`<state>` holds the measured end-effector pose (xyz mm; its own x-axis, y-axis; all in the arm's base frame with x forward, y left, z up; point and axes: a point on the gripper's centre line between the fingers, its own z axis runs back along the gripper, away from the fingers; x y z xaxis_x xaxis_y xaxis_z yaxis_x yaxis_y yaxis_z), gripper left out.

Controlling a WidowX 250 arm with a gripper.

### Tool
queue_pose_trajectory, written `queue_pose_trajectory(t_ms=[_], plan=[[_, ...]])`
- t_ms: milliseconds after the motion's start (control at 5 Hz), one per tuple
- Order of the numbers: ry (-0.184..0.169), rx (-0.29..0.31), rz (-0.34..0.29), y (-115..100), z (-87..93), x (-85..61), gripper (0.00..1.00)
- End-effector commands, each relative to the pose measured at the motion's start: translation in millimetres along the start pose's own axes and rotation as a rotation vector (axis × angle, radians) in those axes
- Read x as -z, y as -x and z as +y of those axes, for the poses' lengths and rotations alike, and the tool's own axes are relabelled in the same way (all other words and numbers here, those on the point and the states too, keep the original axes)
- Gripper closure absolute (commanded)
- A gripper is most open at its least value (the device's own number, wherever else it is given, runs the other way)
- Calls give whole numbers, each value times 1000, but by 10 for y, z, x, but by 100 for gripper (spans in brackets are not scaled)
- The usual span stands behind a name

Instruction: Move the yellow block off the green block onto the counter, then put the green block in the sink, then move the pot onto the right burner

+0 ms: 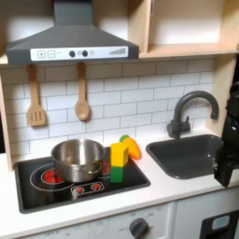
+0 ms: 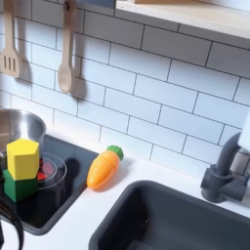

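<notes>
While the yellow block (image 1: 121, 151) sits squarely on top of the green block (image 1: 118, 172), I see the pair standing on the black stove panel (image 1: 56, 194), on the burner at the first exterior view's right. In the second exterior view the yellow block (image 2: 22, 156) and green block (image 2: 20, 185) show as the same stack, over a red-ringed burner (image 2: 51, 172). The pot (image 1: 77, 160) stands on the other burner, just beside the stack on the first exterior view's left; its rim (image 2: 20, 125) shows behind the blocks in the second exterior view.

An orange carrot toy (image 2: 104, 168) lies tilted on the white table beside the stove panel, between the blocks and the sink (image 2: 186, 227) — in the first exterior view it shows partly behind the yellow block. The sink (image 1: 191, 155) is sunk into the white table (image 1: 159, 191) at the first exterior view's right, with the faucet (image 1: 189, 110) arched behind it.

The tool (image 1: 227, 161) is a dark shape at the first exterior view's right edge, beside the sink — I cannot tell how its jaws stand. Two wooden utensils (image 1: 58, 95) hang on the tiled wall.
</notes>
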<state>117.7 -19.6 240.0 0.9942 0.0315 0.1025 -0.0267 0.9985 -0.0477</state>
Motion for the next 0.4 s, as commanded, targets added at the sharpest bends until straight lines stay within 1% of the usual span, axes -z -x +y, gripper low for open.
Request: queue_pose_trajectory(t_ms=[0, 200], plan=[[0, 0, 0, 3, 1, 2, 0], [-9, -27, 6, -48, 68, 55, 0]])
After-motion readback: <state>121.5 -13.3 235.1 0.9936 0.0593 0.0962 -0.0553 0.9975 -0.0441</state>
